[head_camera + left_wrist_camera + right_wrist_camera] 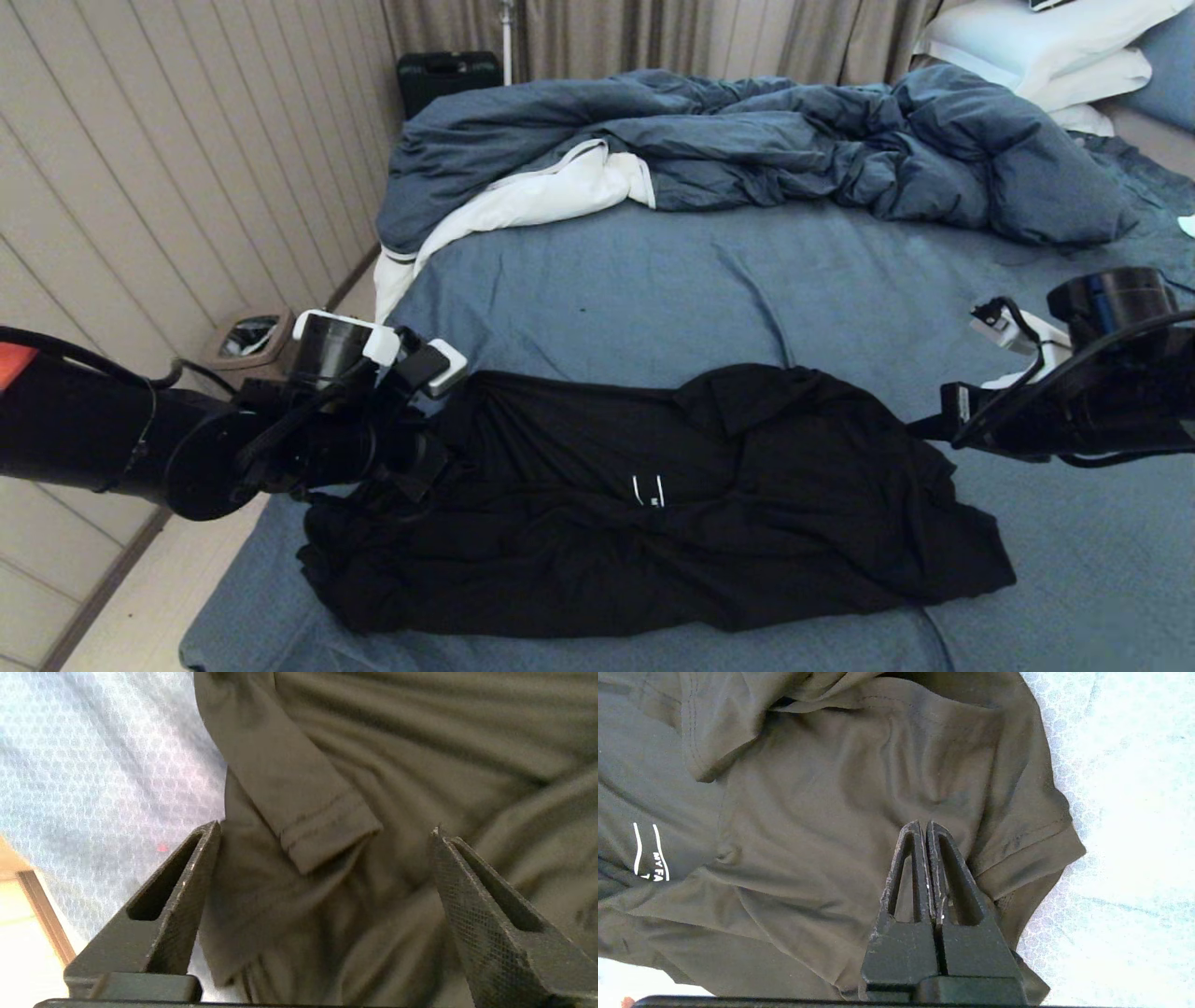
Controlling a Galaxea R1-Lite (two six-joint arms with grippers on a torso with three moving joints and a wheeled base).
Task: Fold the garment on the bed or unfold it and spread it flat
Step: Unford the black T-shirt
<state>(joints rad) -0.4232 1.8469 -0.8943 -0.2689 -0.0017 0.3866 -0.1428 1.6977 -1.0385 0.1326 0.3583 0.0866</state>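
Left tool (322,858) spread wide, poised over a sleeve cuff (327,840) at its end of the garment (653,504); the shirt runs crosswise on the bed (747,280); right tool (927,830) pressed together, empty, above the opposite sleeve.

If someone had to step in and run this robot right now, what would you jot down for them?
Left tool: open, empty, over the T-shirt's left end, above a sleeve cuff.
Right tool: shut, holding nothing visible, over the shirt's right end near the other sleeve.
Shirt: lies across the near part of the bed, partly folded into a rumpled band, small white print on top. Duvet bunched at the far side.
Done: rough fold. Left: tidy the ends and finish folding.
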